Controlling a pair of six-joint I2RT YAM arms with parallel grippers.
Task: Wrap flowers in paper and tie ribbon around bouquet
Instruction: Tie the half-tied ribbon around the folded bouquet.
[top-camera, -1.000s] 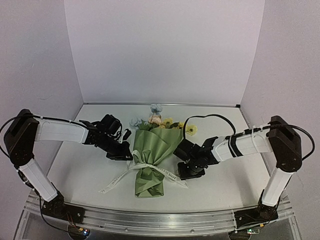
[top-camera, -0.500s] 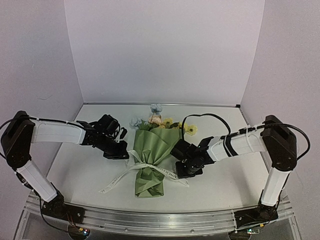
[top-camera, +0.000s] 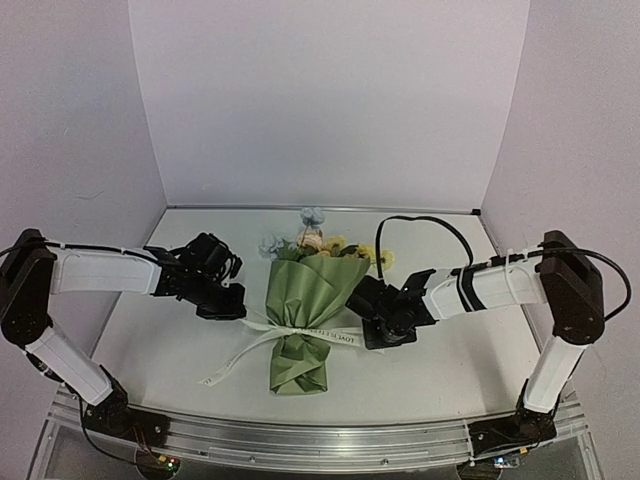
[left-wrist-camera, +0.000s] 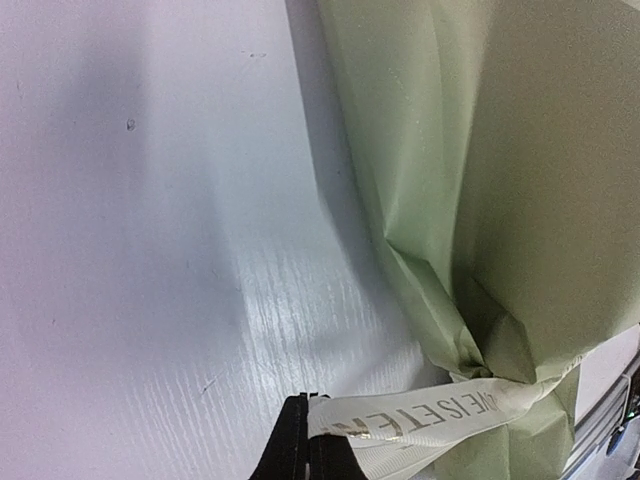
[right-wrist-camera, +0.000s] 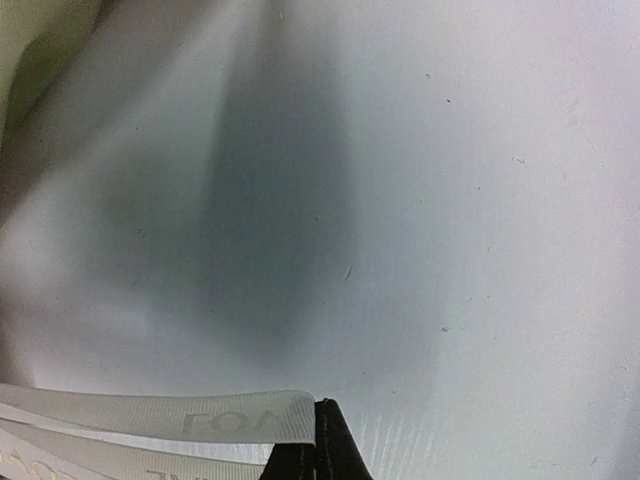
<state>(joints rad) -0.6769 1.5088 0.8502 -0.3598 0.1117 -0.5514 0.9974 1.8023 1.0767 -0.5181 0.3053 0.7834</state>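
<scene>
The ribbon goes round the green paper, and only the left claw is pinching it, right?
No, both pinch it. The ribbon goes round the green paper, and the left claw and the right claw each pinch it; the right wrist view shows it.

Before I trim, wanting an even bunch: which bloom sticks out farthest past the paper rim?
The pale blue bloom nearest the back wall; the others sit close to the rim of the paper.

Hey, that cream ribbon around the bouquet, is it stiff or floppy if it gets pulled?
Probably floppy: the ribbon trails limp across the table. Likely thin and light, lying flat. Pulling may crumple the paper, already creased there.
</scene>
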